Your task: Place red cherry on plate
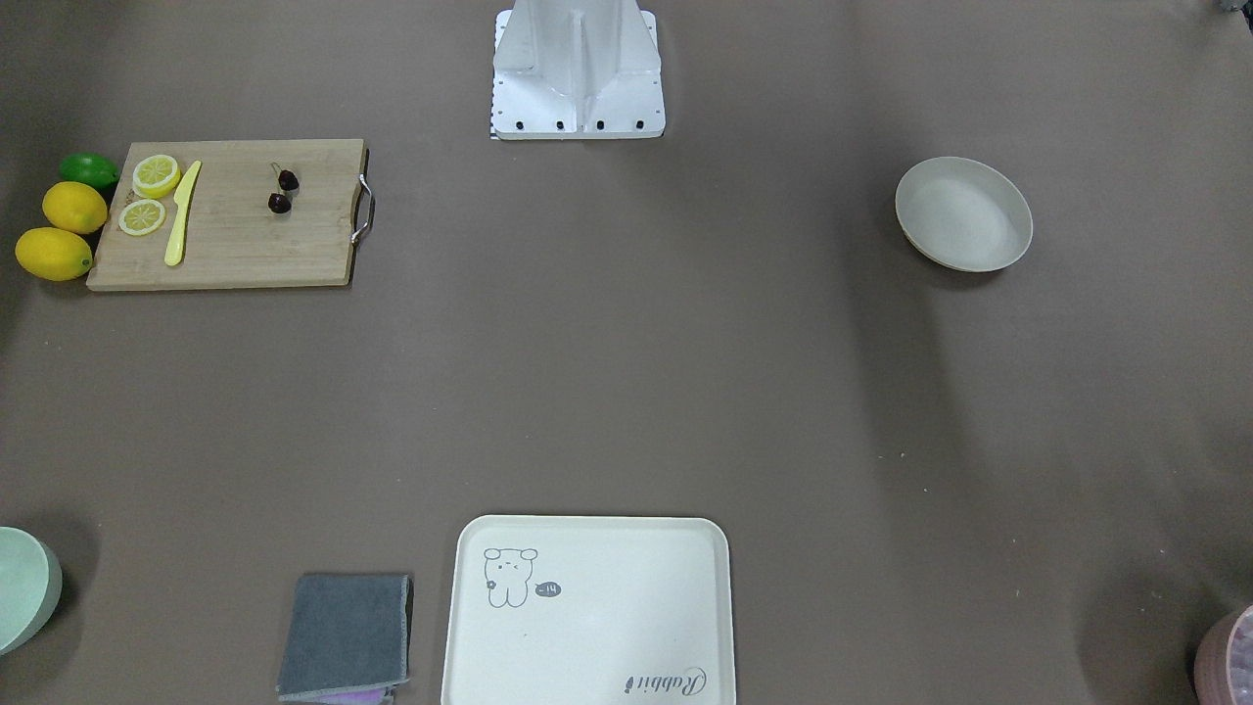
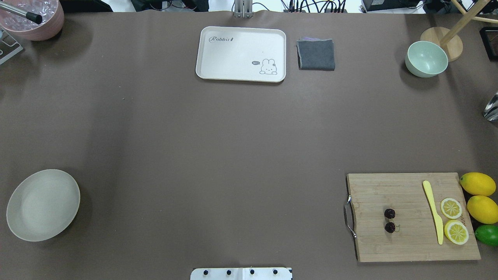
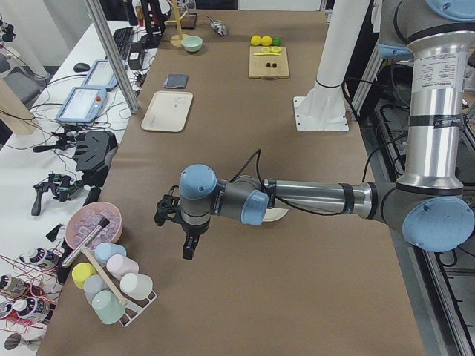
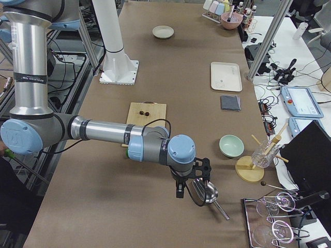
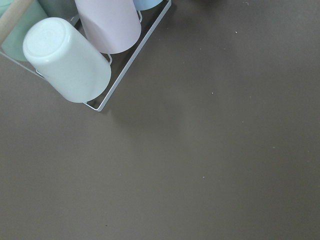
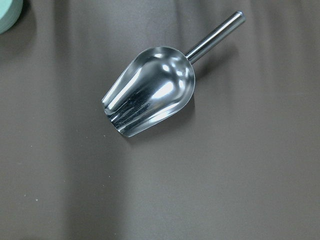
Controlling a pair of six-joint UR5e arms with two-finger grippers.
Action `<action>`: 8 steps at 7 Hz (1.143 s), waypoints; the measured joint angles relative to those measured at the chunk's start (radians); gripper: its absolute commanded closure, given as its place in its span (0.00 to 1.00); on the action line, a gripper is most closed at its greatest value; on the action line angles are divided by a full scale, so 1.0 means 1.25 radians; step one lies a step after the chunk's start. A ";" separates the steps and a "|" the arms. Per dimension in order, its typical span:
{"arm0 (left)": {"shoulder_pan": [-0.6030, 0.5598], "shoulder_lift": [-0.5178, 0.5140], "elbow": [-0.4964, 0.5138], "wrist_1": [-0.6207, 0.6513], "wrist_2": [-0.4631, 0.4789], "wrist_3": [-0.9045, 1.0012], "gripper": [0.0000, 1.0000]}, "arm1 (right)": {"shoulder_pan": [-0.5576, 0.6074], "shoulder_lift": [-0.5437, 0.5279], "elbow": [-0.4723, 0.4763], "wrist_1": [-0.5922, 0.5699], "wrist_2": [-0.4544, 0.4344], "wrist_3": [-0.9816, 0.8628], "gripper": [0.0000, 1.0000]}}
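Note:
The red cherry (image 2: 390,220), a pair of tiny dark maroon fruits, lies on the wooden cutting board (image 2: 412,241) at the near right; the front view shows the cherry (image 1: 284,191) too. The round cream plate (image 2: 42,205) sits bare at the near left. Neither gripper appears in the overhead or front view. My left gripper (image 3: 189,248) hangs over the table end by the cup rack, far from both. My right gripper (image 4: 181,191) hovers at the opposite end above a metal scoop (image 6: 150,90). Whether either is open or shut, I cannot tell.
Lemon slices (image 2: 451,208), a yellow knife (image 2: 433,212), whole lemons (image 2: 477,184) and a lime (image 2: 487,235) crowd the board's right side. A rabbit-print tray (image 2: 241,76), grey cloth (image 2: 316,54) and mint bowl (image 2: 426,58) line the far edge. A cup rack (image 5: 125,65) stands at the left end.

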 measured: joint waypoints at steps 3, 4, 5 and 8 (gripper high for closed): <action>0.001 0.000 -0.013 0.002 -0.002 -0.001 0.02 | 0.000 0.000 0.001 0.000 0.000 0.000 0.00; 0.001 0.001 -0.014 0.003 -0.002 -0.001 0.02 | 0.000 0.001 0.002 0.000 0.000 0.000 0.00; 0.001 0.001 -0.015 0.003 -0.003 -0.002 0.02 | 0.000 0.001 0.002 0.000 0.000 0.000 0.00; 0.001 0.001 -0.014 0.004 -0.002 -0.001 0.02 | 0.001 0.001 0.002 -0.001 0.000 0.000 0.00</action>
